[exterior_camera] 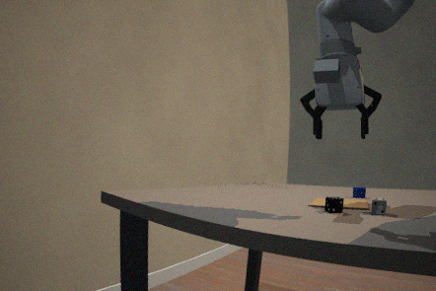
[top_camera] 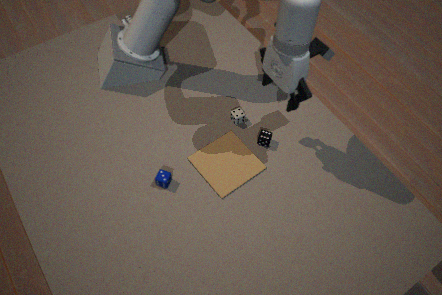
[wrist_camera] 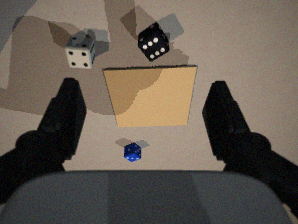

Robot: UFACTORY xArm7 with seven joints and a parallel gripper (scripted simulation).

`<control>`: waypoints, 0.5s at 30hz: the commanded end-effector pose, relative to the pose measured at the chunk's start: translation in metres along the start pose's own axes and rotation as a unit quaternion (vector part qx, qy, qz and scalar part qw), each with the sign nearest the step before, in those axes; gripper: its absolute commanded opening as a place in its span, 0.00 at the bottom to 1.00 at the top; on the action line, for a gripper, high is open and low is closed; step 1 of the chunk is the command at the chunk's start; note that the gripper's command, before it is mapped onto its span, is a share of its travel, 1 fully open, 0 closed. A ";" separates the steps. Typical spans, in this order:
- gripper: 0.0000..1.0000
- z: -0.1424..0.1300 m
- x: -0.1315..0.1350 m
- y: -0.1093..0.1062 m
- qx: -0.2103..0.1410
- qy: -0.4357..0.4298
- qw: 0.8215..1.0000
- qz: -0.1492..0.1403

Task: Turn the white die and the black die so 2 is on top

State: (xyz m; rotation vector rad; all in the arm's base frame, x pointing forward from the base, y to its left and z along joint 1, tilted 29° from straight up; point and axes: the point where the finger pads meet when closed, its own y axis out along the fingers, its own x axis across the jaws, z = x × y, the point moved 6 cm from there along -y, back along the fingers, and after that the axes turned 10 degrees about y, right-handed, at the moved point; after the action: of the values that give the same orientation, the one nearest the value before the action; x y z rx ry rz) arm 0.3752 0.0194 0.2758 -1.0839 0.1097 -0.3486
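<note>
The white die [top_camera: 238, 114] [exterior_camera: 379, 206] [wrist_camera: 80, 53] lies on the table just off the mat's far corner. The black die [top_camera: 264, 137] [exterior_camera: 333, 204] [wrist_camera: 153, 42] lies on the table beside the mat's right edge, also off it. The blue die [top_camera: 163, 178] [exterior_camera: 359, 191] [wrist_camera: 132, 152] lies on the table left of the mat. The tan square mat [top_camera: 227, 164] [exterior_camera: 320, 202] [wrist_camera: 152, 96] lies flat and bears no die. My gripper [top_camera: 287, 94] [exterior_camera: 340, 133] [wrist_camera: 145, 95] is open and empty, high above the table over the mat and dice.
The arm's base [top_camera: 131, 65] stands at the back left of the grey table top [top_camera: 100, 233]. The table's right edge runs far from the black die, with wooden floor [top_camera: 390, 63] beyond.
</note>
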 end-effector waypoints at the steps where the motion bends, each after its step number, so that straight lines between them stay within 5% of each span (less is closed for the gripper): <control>1: 1.00 -0.039 -0.042 0.000 -0.004 0.018 1.000 -0.001; 7: 1.00 -0.063 -0.074 0.004 0.002 0.030 1.000 -0.002; 15: 1.00 -0.064 -0.075 0.004 0.002 0.030 1.000 -0.002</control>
State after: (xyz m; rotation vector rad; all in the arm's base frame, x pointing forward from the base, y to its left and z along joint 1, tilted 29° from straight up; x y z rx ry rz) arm 0.2929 -0.0067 0.2351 -1.0710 0.1613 -0.3815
